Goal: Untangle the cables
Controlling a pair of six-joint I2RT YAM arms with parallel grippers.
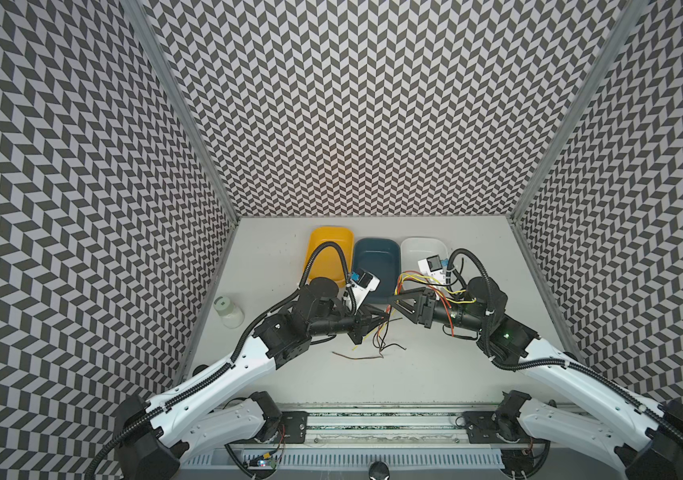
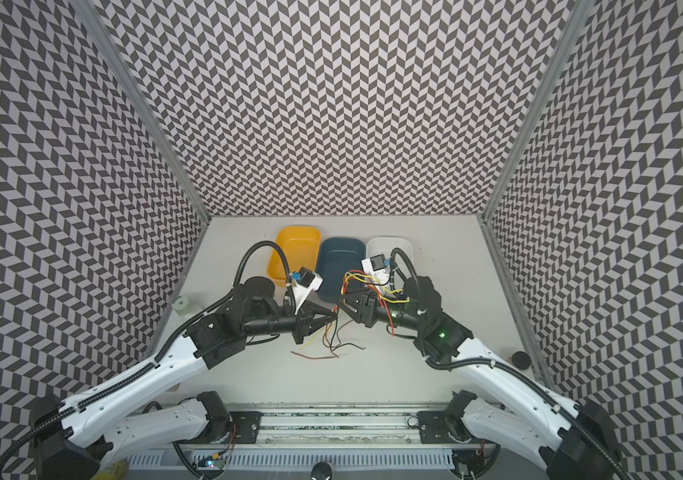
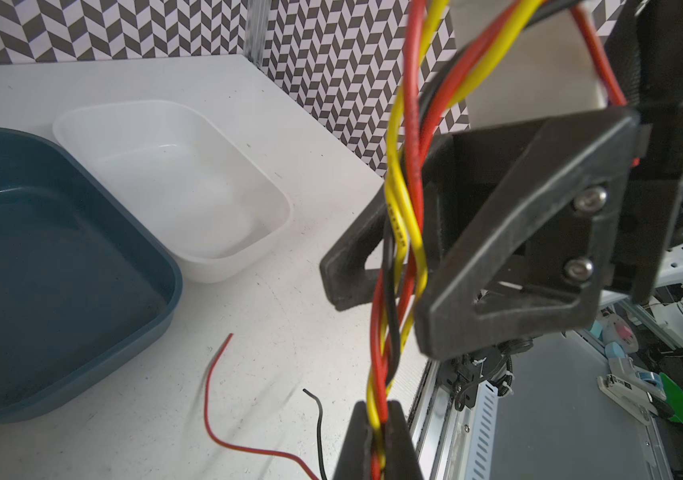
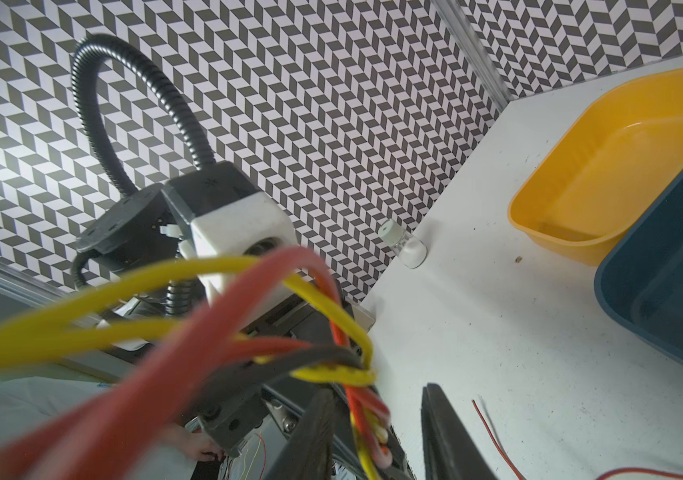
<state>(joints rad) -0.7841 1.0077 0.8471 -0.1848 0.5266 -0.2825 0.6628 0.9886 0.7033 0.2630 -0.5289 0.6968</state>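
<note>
cables: a twisted bundle of thin red, yellow and black wires [image 3: 398, 208], held off the table at mid-scene and stretched between the two pincers. In both top views [image 1: 408, 275] [image 2: 356, 276] its loops drape over the right arm's wrist, and its free ends hang on the near side of the left gripper.
loose wires: a thin brown wire [image 1: 356, 356] and a thin black wire [image 1: 394, 345] lie flat on the table, just near of the bundle. The left wrist view also shows a thin red wire [image 3: 211, 395] lying there.
left gripper: black two-finger pincer [image 1: 383, 318] [image 3: 379, 415], with fingers pressed together on the bundle.
right gripper: black two-finger pincer [image 1: 391, 301] [image 4: 377, 411], with fingers spread. The bundle passes between them, close to one finger and clear of the other.
trays: three shallow rounded plastic trays sit side by side at the far side of the table. The yellow tray [image 1: 327, 249] is on the left, the dark blue tray [image 1: 373, 266] in the middle and the white tray [image 1: 418, 247] on the right.
jar: small clear jar with a pale green lid [image 1: 229, 311], at the left edge, well apart from the cables.
table: flat white tabletop [image 1: 435, 365].
</note>
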